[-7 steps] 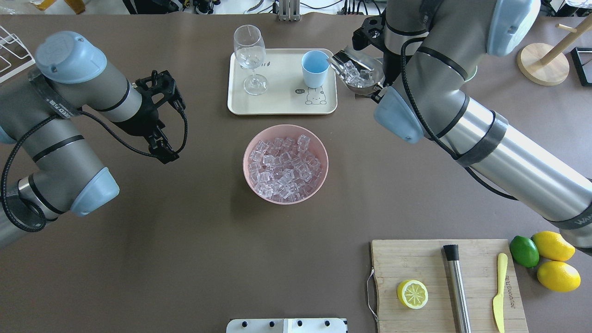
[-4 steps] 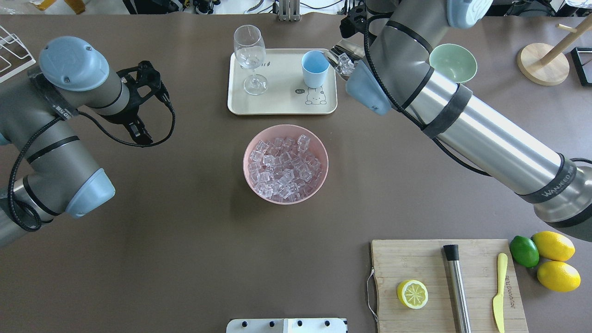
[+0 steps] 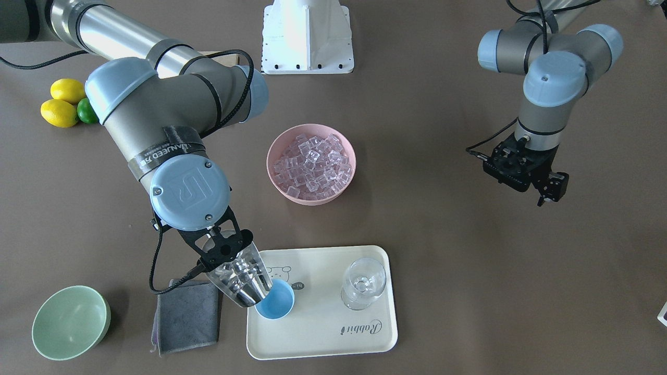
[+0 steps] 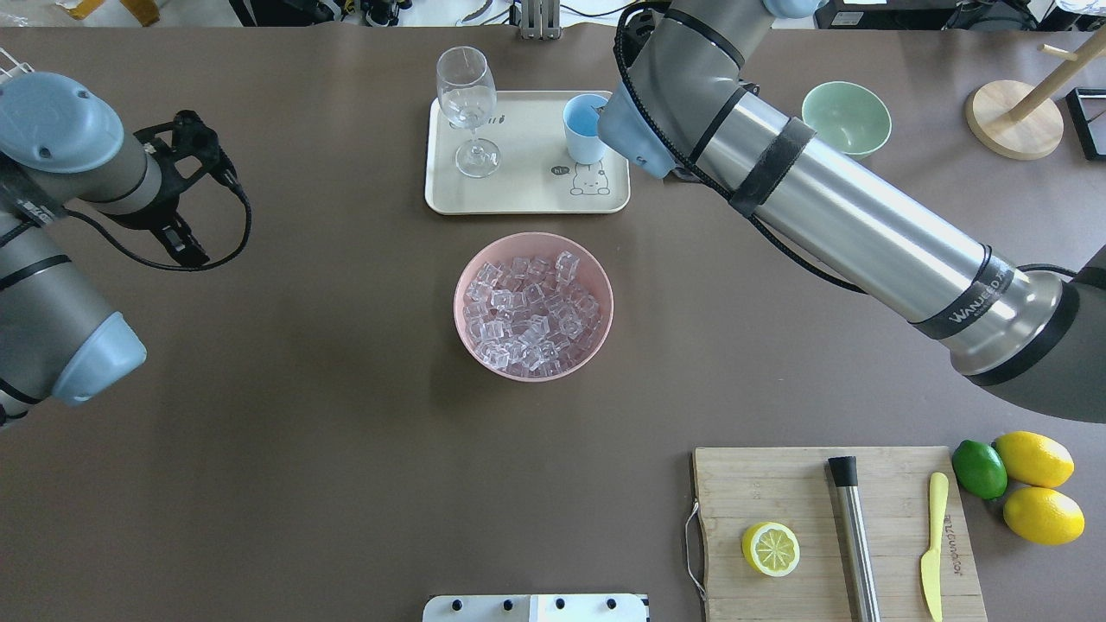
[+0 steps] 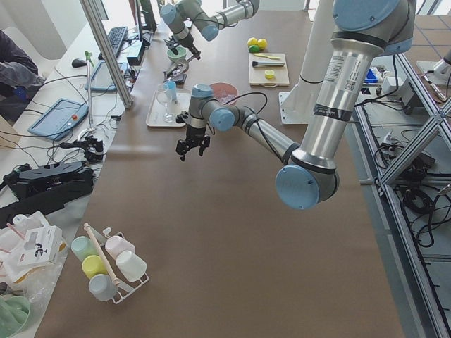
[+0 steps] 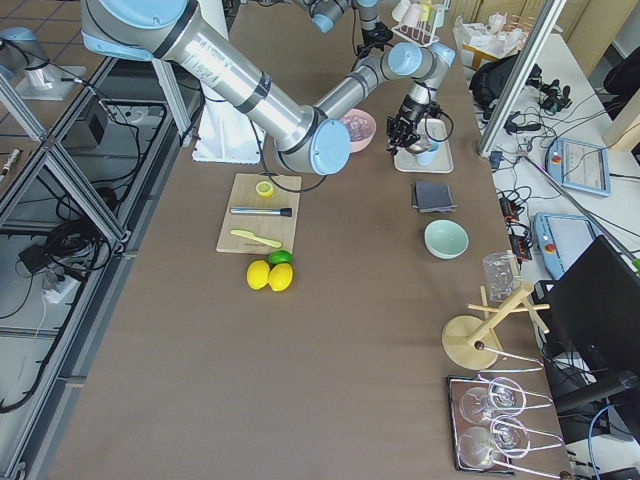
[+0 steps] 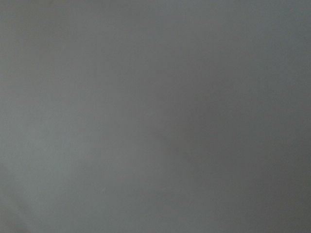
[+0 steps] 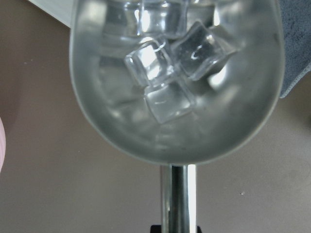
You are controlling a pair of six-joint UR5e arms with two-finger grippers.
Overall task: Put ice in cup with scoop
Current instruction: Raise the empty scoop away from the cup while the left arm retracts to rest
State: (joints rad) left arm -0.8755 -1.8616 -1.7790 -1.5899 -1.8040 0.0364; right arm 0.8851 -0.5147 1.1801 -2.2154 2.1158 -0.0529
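My right gripper [image 3: 221,251] is shut on the handle of the steel scoop [image 3: 243,282]. The scoop is tilted down, and its mouth rests at the rim of the light-blue cup [image 3: 276,306] on the tray. In the right wrist view the scoop [image 8: 121,121] holds several ice cubes [image 8: 167,73]. In the overhead view my right arm covers the scoop and part of the cup [image 4: 581,130]. More ice [image 4: 529,313] fills the pink bowl [image 4: 467,276] at mid-table. My left gripper [image 3: 548,194] hangs empty and wide open, far off at the table's side [image 4: 190,252].
The cup stands on a cream tray [image 4: 518,186] beside a clear stemmed glass [image 4: 467,104]. A grey cloth [image 3: 186,319] and a pale green bowl [image 3: 70,323] lie beyond the scoop. A cutting board [image 4: 778,484] holds a lemon half, a steel cylinder and a knife. Lemons and a lime [image 4: 1028,484] sit beside it.
My right arm has swung left and carried the loaded scoop from beside the tray to the cup's rim. My left arm has drawn back to the left.
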